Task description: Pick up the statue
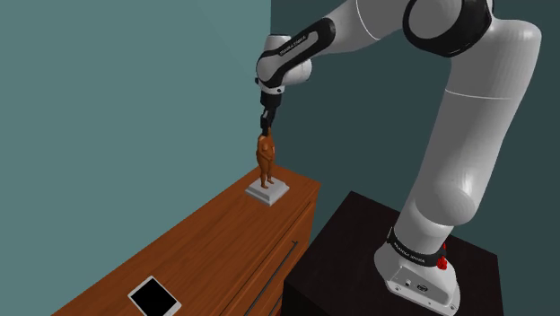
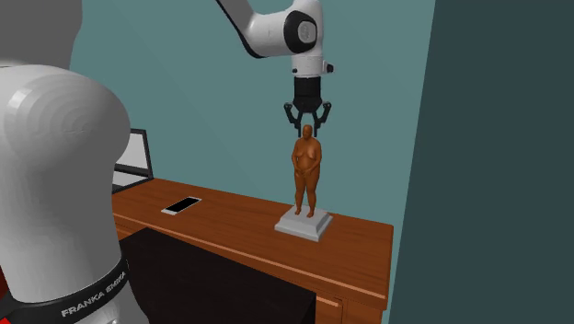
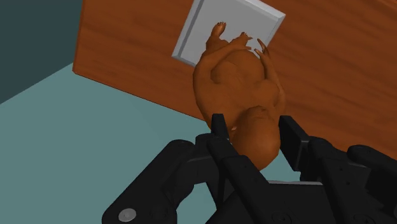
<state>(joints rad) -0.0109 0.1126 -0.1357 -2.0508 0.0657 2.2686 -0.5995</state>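
Orange-brown statue (image 1: 266, 157) (image 2: 307, 170) (image 3: 238, 83) of a standing human figure, fixed to a square grey plinth, stands upright near one end of the reddish-brown wooden cabinet top (image 1: 206, 242) (image 2: 230, 216). The all-black two-finger gripper (image 1: 266, 121) (image 2: 307, 118) (image 3: 254, 126) hangs directly above the figure, pointing down. Its fingers are spread, flanking the head without clasping it. A flat white-edged, dark-screened tablet (image 1: 154, 296) (image 2: 181, 205) lies well apart on the same top, before the teal wall (image 1: 126, 99).
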